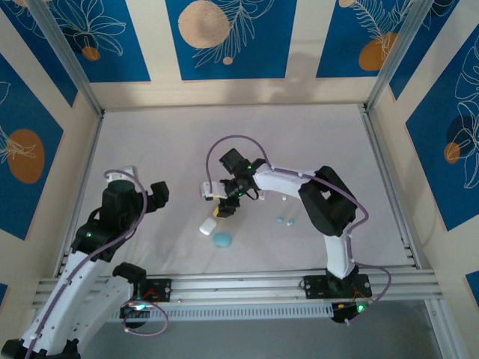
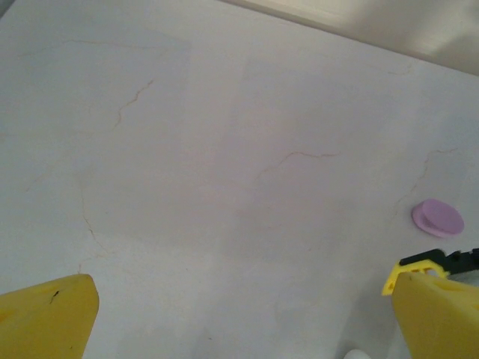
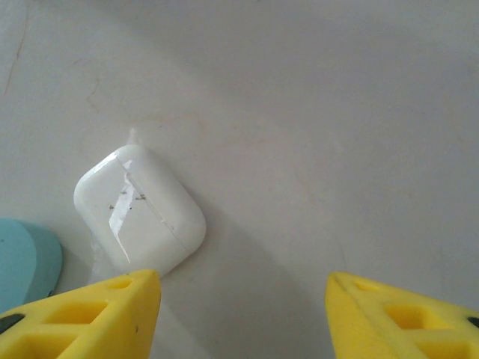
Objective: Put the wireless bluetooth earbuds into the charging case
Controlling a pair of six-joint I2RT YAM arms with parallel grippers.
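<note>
A closed white charging case (image 3: 140, 209) lies on the table, just left of and nearer me than my right gripper (image 3: 243, 314), which is open with nothing between its yellow fingers (image 3: 90, 318). From above, the white case (image 1: 206, 226) sits beside a cyan case (image 1: 222, 239), with the right gripper (image 1: 224, 209) just above them. Two tiny cyan earbuds (image 1: 285, 221) lie to the right of the cases, under the right arm. My left gripper (image 1: 159, 194) hovers open at the left over bare table, its fingers (image 2: 45, 318) wide apart and holding nothing.
A pink case (image 2: 438, 218) lies at the right of the left wrist view. The cyan case's edge (image 3: 26, 262) shows at the left of the right wrist view. Walls enclose the table on three sides, and a metal rail (image 1: 239, 284) runs along the near edge.
</note>
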